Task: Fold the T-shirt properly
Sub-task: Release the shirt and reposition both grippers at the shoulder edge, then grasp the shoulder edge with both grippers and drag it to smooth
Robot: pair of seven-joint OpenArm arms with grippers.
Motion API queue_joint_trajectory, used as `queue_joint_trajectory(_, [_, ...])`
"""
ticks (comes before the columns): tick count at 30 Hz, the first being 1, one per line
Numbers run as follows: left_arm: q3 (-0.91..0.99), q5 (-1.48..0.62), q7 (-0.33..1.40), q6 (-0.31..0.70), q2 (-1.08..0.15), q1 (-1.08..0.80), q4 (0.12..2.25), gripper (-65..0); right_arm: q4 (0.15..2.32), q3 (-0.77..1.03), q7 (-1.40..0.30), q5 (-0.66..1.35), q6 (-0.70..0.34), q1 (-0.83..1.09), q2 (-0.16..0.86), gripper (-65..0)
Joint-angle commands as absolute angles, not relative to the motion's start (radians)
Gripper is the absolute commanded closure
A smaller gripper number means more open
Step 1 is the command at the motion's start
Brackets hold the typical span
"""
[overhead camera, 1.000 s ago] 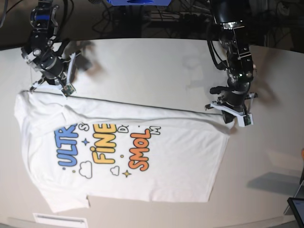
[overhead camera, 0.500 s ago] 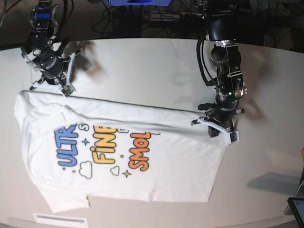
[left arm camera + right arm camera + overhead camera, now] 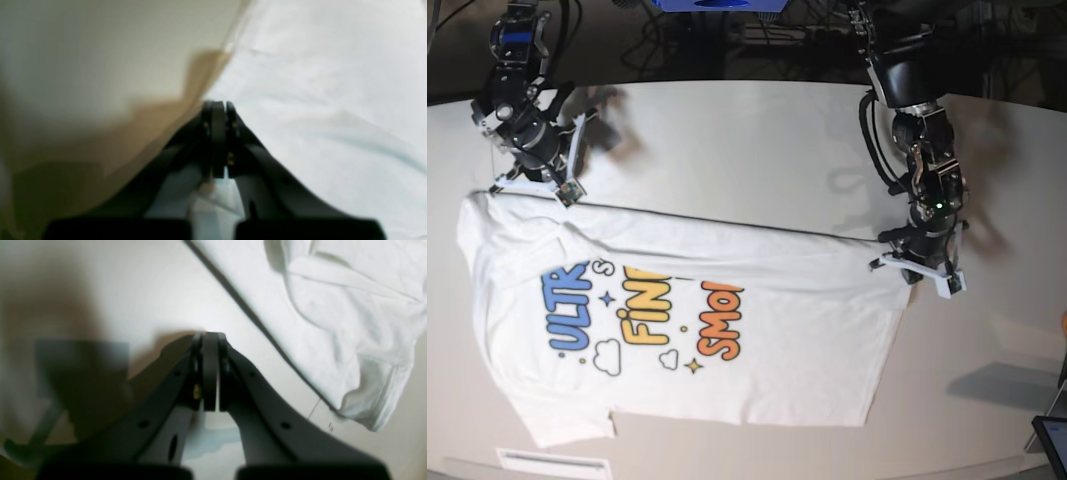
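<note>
While both arms sit at the far edge of the shirt, the T-shirt (image 3: 707,330) lies print side up on the pale table (image 3: 727,140), spread across the left and middle of the base view, with the blue, yellow and orange lettering readable sideways. Its far edge is folded over slightly, covering the tops of a few letters. Left gripper (image 3: 914,268), on the right in the base view, is at the shirt's far right corner, jaws closed; the left wrist view shows the fingers (image 3: 218,133) pressed together with white cloth right at and beyond the tips, and some cloth visible under them, but it's too blurred to say for certain that fabric is pinched. Right gripper (image 3: 532,180), on the left in the base view, is at the shirt's far left corner, also closed. In the right wrist view its fingers (image 3: 209,370) meet over bare table, with the bunched sleeve and hem (image 3: 350,340) off to the right and apart from the tips, so nothing looks held there. A dark line (image 3: 727,222) runs along the shirt's far edge between the two grippers. Small dark screen corner (image 3: 1052,440) shows at the bottom right of the base view.
</note>
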State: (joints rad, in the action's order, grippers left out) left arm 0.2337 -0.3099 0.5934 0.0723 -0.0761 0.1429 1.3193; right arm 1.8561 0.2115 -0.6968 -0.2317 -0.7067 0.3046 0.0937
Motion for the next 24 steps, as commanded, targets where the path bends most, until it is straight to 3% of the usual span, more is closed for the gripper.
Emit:
queue_joint_trajectory(1, [0.245, -0.312, 0.572, 0.079, -0.087, 0.157, 1.34, 0.0, 1.876, 0.217, -0.676, -0.223, -0.698, 0.28, 0.101, -0.9])
queue_joint_trajectory(6, [0.255, -0.312, 0.57, 0.081, -0.114, 0.131, 1.365, 0.0, 1.879, 0.232, -0.674, -0.223, -0.698, 0.222, 0.099, -1.2])
queue_joint_trajectory(12, [0.248, -0.311, 0.57, 0.081, -0.12, 0.093, 1.511, 0.0, 1.876, 0.372, -0.65, -0.222, -0.698, 0.102, 0.058, -2.3])
queue_joint_trajectory(14, [0.246, -0.311, 0.57, 0.082, -0.12, 0.091, 1.541, -0.2, 1.873, 0.394, -0.651, -0.225, -0.698, 0.074, 0.062, -7.4])
queue_joint_trajectory(16, [0.22, -0.309, 0.57, 0.082, -0.125, 0.093, 1.547, -1.7, 1.873, 0.401, -0.651, -0.226, -0.698, 0.068, 0.065, -16.5])
queue_joint_trajectory(20, [0.122, -0.246, 0.57, 0.082, -0.176, 0.093, 1.552, -14.4, 1.873, 0.403, -0.651, -0.226, -0.698, 0.082, 0.067, -36.0])
queue_joint_trajectory(24, [0.111, -0.205, 0.558, 0.082, -0.17, 0.085, 1.547, -20.3, 1.87, 0.404, -0.631, -0.226, -0.698, 0.11, 0.061, -34.2])
